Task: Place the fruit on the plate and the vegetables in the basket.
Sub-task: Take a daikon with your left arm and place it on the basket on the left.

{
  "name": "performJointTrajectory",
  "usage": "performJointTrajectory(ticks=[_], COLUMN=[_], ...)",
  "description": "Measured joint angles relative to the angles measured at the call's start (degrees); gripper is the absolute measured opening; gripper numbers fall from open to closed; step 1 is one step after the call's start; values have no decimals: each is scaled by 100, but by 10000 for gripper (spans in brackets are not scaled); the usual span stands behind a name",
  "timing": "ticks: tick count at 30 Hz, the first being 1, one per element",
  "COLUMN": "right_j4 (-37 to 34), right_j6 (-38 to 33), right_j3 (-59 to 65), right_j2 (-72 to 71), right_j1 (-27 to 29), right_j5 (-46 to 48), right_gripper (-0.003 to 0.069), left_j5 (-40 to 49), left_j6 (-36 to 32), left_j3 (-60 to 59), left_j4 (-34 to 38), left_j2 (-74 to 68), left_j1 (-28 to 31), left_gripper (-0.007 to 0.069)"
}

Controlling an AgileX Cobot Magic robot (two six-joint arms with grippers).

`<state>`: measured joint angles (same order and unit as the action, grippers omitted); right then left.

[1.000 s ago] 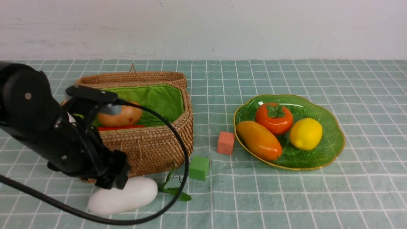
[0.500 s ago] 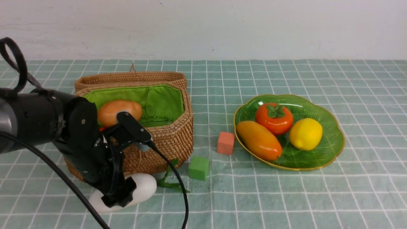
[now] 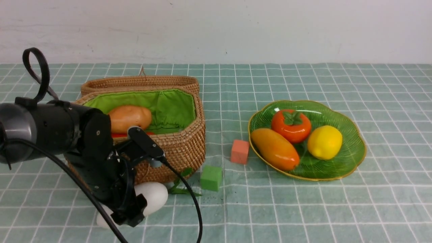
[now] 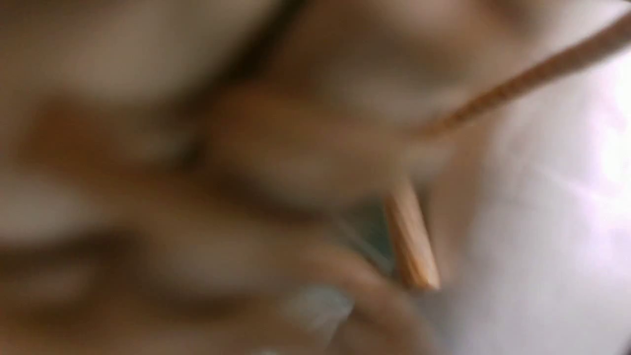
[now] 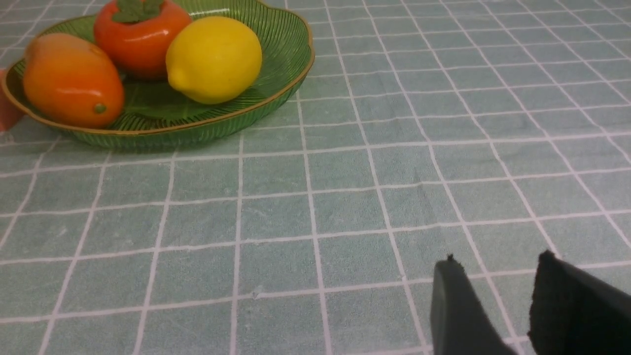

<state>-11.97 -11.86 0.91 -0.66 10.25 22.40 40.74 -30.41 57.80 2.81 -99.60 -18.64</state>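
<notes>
Left gripper [image 3: 130, 212], lower left of front frame, over the white oblong radish [image 3: 153, 197] on the cloth; grip state cannot be told. Right gripper [image 5: 498, 296] fingers parted, empty. Woven tan basket [image 3: 179, 148] holds brown-orange potato [image 3: 130, 118]. Green glass plate [image 3: 351, 152], right, carries mango [image 3: 275, 148], persimmon [image 3: 291, 125], lemon [image 3: 324, 141].

No text, label, brand, number or sign could be read in any view; the left wrist view was too blurred to make anything out
</notes>
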Motion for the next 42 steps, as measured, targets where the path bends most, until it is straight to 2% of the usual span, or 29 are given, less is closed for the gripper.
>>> performJointTrajectory(ticks=[4,14,30,36,42], right_j4=[0,0,0,0,0], right_j6=[0,0,0,0,0], right_j3=[0,0,0,0,0], right_j2=[0,0,0,0,0], right_j1=[0,0,0,0,0], right_j5=[0,0,0,0,0], right_gripper=[240,240,240,240,240], left_j5=[398,1042,1485,1457,1412], left_j6=[-116,-134,-134,289,537], left_j3=[-6,-27,-31,-31,-60], left_j4=[282,427,484,515,948], left_j2=[32,409,2536,2891,2897], left_j1=[0,0,0,88,551], left_gripper=[542,542,542,542,542])
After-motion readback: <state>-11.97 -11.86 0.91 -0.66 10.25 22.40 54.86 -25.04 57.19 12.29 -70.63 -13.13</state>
